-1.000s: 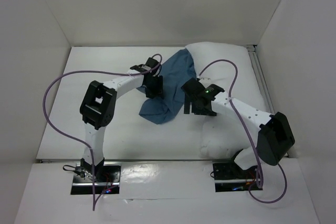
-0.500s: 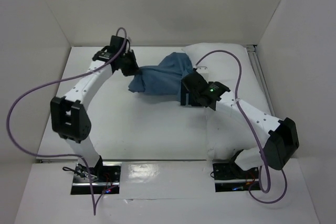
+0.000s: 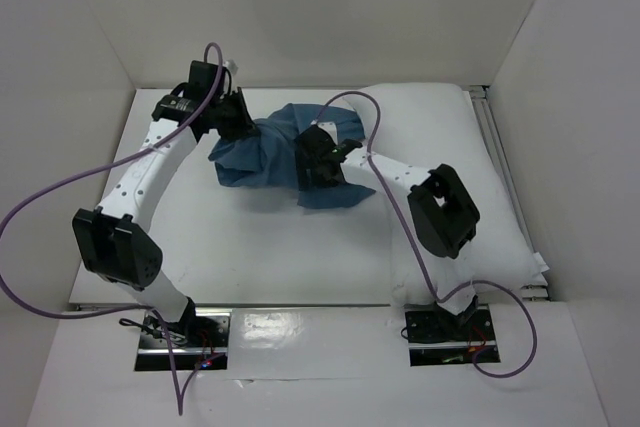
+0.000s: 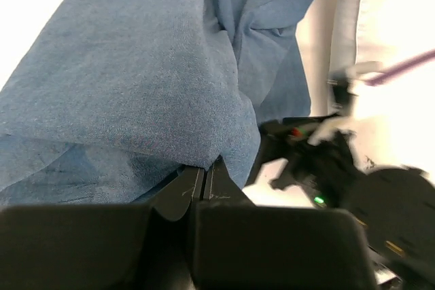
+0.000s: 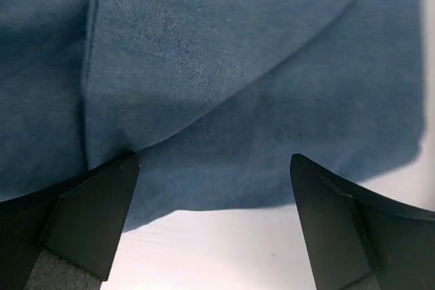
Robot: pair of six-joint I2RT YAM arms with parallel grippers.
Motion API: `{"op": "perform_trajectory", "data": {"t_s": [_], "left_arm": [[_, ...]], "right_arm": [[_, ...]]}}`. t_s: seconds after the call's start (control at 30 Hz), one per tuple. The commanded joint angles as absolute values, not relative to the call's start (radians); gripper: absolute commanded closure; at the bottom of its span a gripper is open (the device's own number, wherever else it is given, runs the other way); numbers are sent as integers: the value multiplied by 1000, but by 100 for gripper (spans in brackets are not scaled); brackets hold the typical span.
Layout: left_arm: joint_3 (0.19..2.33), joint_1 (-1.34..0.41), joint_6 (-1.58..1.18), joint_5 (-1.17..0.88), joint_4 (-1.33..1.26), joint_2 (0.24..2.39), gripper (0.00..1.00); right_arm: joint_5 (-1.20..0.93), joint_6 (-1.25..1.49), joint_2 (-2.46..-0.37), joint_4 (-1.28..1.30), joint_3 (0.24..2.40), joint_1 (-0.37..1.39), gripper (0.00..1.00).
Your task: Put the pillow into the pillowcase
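Note:
The blue pillowcase lies crumpled at the table's back centre, partly lifted at its left end. My left gripper is shut on a fold of the pillowcase, and the cloth is pinched at the tips of the left gripper. My right gripper hovers open over the right part of the cloth. In the right wrist view the pillowcase fills the space ahead of the open right gripper, with nothing between the fingers. The white pillow lies along the right side, beside the pillowcase.
White walls close in the table on the left, back and right. A metal rail runs along the right edge behind the pillow. Purple cables loop from both arms. The arm bases stand at the near edge.
My left gripper has shut on the pillowcase and dragged it left and back. My right arm has swung left off the pillow and now hangs over the cloth, still open.

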State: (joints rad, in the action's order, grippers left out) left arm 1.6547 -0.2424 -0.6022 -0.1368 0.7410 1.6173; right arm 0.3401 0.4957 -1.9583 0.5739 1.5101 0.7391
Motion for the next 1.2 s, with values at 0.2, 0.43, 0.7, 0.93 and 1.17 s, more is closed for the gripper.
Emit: {"op": "perform_trajectory", "data": {"t_s": [0.2,0.43,0.7,0.93,1.17], "left_arm": [[1667,-213,-572,-158,753,1554,100],[1658,-213,-563,-167,762,1534,100],[1692,-181,-572,-190,773,1503,100],[1732,-112,-572,-215,791,1482,100],[1808,-8,-583,-245,813,1470,100]], "right_arm": [[224,505,-1996,479,1588,799,2],[229,525,-1819,348,1439,879,0],[314,534,-2077,504,1618,888,18],[405,545,-1894,529,1546,878,88],[446,480,-1656,616,1493,868,100]]}}
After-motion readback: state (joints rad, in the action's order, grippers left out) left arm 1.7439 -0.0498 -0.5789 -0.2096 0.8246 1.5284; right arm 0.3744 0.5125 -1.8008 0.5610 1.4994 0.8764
